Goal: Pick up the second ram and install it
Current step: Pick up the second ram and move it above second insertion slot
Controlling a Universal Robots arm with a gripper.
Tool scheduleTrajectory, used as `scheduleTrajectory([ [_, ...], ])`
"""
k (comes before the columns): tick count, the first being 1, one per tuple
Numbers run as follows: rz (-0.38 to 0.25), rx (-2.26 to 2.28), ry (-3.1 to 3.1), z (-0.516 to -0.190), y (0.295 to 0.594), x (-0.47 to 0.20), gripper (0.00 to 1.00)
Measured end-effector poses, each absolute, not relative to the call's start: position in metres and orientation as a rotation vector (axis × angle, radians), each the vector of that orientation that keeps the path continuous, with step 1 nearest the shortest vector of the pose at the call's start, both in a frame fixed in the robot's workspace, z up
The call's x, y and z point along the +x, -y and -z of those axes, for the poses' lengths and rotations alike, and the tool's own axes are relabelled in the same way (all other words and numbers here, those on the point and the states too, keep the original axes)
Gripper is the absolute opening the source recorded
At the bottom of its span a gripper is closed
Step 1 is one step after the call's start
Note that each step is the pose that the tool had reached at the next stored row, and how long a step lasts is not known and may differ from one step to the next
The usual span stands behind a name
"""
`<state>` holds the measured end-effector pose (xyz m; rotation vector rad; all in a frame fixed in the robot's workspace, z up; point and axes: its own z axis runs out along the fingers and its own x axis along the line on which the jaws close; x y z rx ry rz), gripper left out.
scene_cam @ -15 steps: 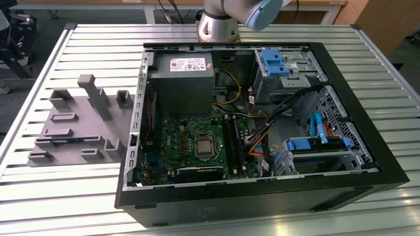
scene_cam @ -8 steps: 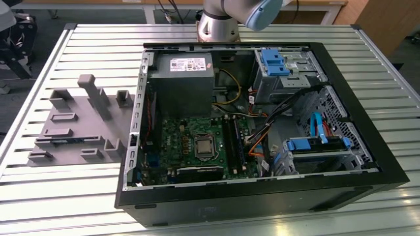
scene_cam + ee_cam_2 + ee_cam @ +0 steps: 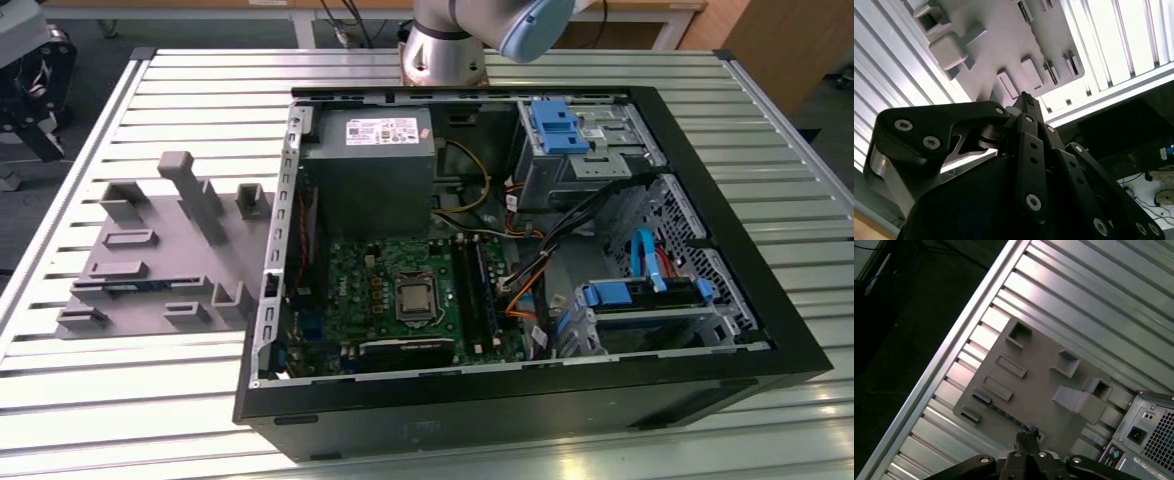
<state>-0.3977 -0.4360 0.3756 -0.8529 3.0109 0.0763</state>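
The gripper (image 3: 1029, 433) hangs closed and empty above the tray (image 3: 1044, 385); if it descends like this, I think it strikes the ram (image 3: 999, 410) instead of grasping it.

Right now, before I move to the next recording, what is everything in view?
slatted metal table: one, silver, under everything.
open black computer case: one, black, lying mid-table.
green motherboard: one, green, inside the case.
grey power supply box: one, grey, inside the case.
blue plastic drive brackets: two, blue, inside the case toward the exterior view's right.
grey moulded fixture tray: one, grey, on the table, exterior view's left of the case.
long narrow dark ram stick: one, dark with a blue end, lying in the tray.
grey robot arm: one, grey with blue cap, table's far side.
black pincer: one, black, shut, above the tray near the ram stick.
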Motion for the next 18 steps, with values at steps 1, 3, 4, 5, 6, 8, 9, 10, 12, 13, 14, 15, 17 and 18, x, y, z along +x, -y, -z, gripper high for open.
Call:
scheduleTrajectory([
  [1, -0.076, -0.879, -3.004, -0.3755, 0.436, -0.3977, 0.11],
  [3, -0.077, -0.924, -2.991, -0.3753, 0.4361, -0.398, 0.11],
  [4, -0.077, -0.943, -2.985, -0.3752, 0.4361, -0.398, 0.11],
  [5, -0.077, -0.956, -2.981, -0.3752, 0.436, -0.3981, 0.11],
  [6, -0.077, -0.965, -2.979, -0.3752, 0.436, -0.3982, 0.11],
  [8, -0.077, -0.966, -2.979, -0.3752, 0.436, -0.3982, 0.11],
  [9, -0.077, -0.966, -2.978, -0.3752, 0.436, -0.3982, 0.11],
  [10, -0.077, -0.966, -2.978, -0.3752, 0.436, -0.3983, 0.11],
  [12, -0.077, -0.966, -2.978, -0.3752, 0.436, -0.3982, 0.11],
  [13, -0.077, -0.966, -2.978, -0.3752, 0.436, -0.3983, 0.11],
  [14, -0.077, -0.966, -2.978, -0.3752, 0.436, -0.3982, 0.11],
  [15, -0.077, -0.966, -2.978, -0.3752, 0.436, -0.3982, 0.11],
  [17, -0.077, -0.966, -2.978, -0.3752, 0.436, -0.3982, 0.11],
  [18, -0.077, -0.966, -2.978, -0.3752, 0.436, -0.3982, 0.11],
])
